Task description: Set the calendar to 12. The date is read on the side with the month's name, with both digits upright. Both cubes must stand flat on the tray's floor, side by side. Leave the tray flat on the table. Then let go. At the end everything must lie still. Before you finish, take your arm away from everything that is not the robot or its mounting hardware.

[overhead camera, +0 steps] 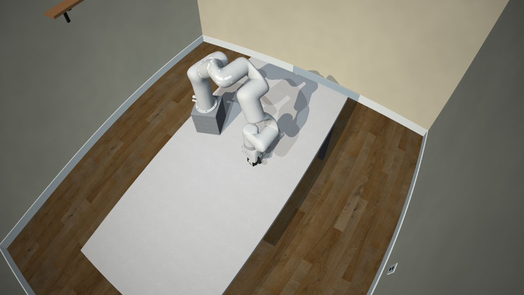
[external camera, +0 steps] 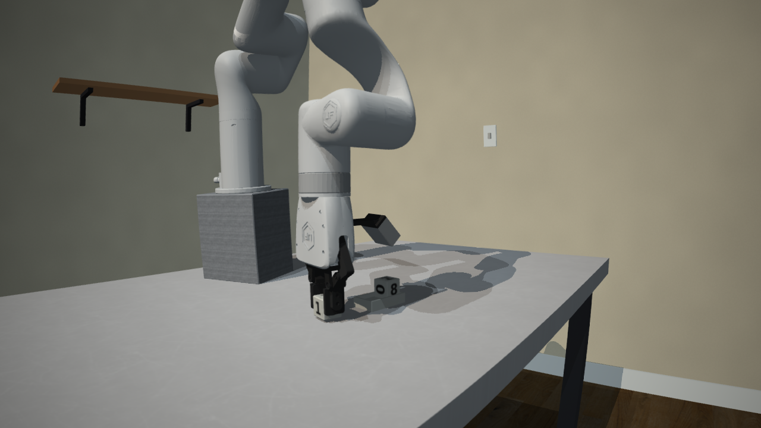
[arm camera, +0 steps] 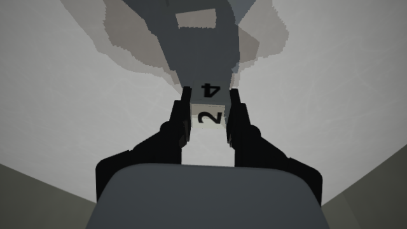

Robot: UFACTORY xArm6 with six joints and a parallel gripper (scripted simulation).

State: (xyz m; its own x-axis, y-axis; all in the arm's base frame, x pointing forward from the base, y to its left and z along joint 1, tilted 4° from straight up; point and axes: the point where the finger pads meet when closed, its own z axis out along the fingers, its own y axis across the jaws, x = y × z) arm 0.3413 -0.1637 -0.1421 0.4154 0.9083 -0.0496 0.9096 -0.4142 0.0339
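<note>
My gripper (overhead camera: 254,163) (external camera: 324,306) (arm camera: 209,99) points down and is shut on a cream cube (external camera: 318,307) (arm camera: 208,101). The cube is at table height, level; whether it touches the table I cannot tell. It shows 1 upright toward the exterior camera; in the wrist view 2 is on its top and 4 on the side toward that camera, both turned sideways. The grey tray (external camera: 370,305) is on the table right of the gripper in the exterior view. The other cube (external camera: 386,286) sits in its far part, showing a 0 on its side and an upright 8. No month name is readable.
The white table (overhead camera: 175,220) (external camera: 213,361) has its long edge to the right in the exterior view. The grey base block (overhead camera: 208,123) (external camera: 228,236) stands behind the gripper. The wrist camera housing (external camera: 381,229) hangs over the table above the tray's side of the gripper.
</note>
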